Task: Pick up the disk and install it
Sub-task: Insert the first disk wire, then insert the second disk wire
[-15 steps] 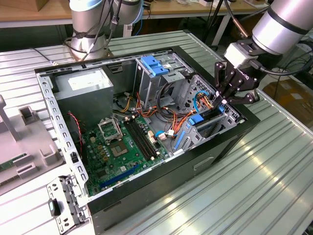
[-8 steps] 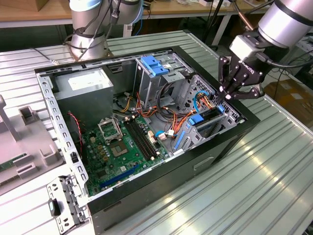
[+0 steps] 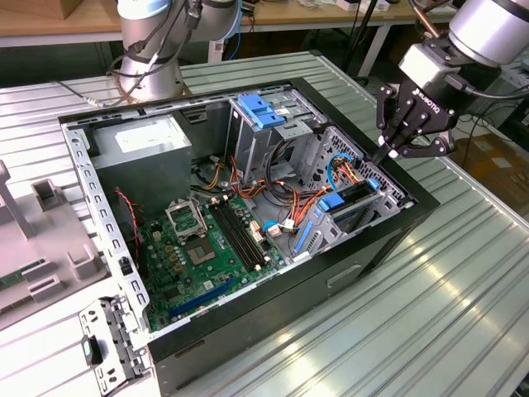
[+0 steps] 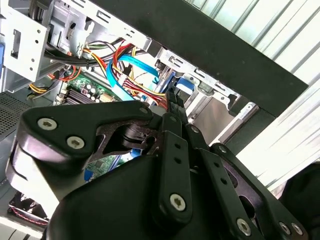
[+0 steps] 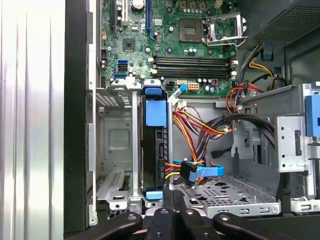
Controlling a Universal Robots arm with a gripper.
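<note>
Disk (image 5: 154, 150): sitting edge-up in the case's corner bay, long axis lying level; fingers pressed together, pinching nothing.

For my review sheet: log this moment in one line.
disk: seated upright in bay | gripper: directly above disk, fingers together | computer case: open

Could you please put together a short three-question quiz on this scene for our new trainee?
1. True or false: the disk stands on edge in a metal bay inside the computer case.
2. Where is the tool? A) over the memory slots; B) just above the disk's bay, at the case's edge on the exterior view's right; C) beside the power supply.
3. What colour is the carrier framing the disk?

Key: 1 true; 2 B; 3 blue.
</note>
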